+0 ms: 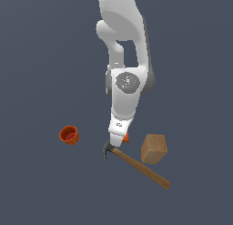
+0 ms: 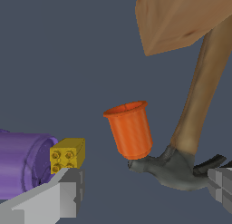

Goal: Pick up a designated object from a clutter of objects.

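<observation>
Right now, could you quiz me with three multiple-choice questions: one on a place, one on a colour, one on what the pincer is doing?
1. The red-orange cup sits: A) alone on the exterior view's left; B) stacked on another item; C) upside down.
2. The studded brick by the purple cup is: A) green; B) yellow; C) white.
3. The pincer is: A) shut; B) open and empty; C) out of sight.
Answers: 1 A, nothing near it; 2 B, plainly yellow; 3 B, its fingers stand wide apart.
</observation>
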Tool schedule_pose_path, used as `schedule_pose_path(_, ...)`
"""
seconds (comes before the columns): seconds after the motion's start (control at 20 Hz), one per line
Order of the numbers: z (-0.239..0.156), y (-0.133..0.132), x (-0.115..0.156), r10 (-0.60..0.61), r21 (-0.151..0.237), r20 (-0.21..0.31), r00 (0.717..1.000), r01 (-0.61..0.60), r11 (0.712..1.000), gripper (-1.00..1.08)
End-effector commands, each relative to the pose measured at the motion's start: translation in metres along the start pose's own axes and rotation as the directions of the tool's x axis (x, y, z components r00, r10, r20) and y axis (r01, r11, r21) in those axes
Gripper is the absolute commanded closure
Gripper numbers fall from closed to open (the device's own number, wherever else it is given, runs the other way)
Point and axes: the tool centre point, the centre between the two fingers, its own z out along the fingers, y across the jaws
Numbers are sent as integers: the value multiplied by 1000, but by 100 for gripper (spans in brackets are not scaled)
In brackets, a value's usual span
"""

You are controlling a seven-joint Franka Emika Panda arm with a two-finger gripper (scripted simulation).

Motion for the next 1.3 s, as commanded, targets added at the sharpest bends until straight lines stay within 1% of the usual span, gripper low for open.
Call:
schedule_pose_path(0.0,8,0,4,-68,-3,-12,998,68,998,-92)
schedule_pose_path(0.25,20,-1,11,-165,-10,-31,986,165,986,-92)
schedule_pose_path(0.5,27,-1,15,-223,-16,-43,974,222,975,-92)
schedule_pose_path(0.7,29,-1,16,-241,-18,-47,969,240,971,-92)
schedule_pose_path(0.95,32,-2,16,-237,-17,-46,970,237,971,-92)
schedule_pose_path(1.25,55,-2,17,-240,-18,-46,970,240,971,-92)
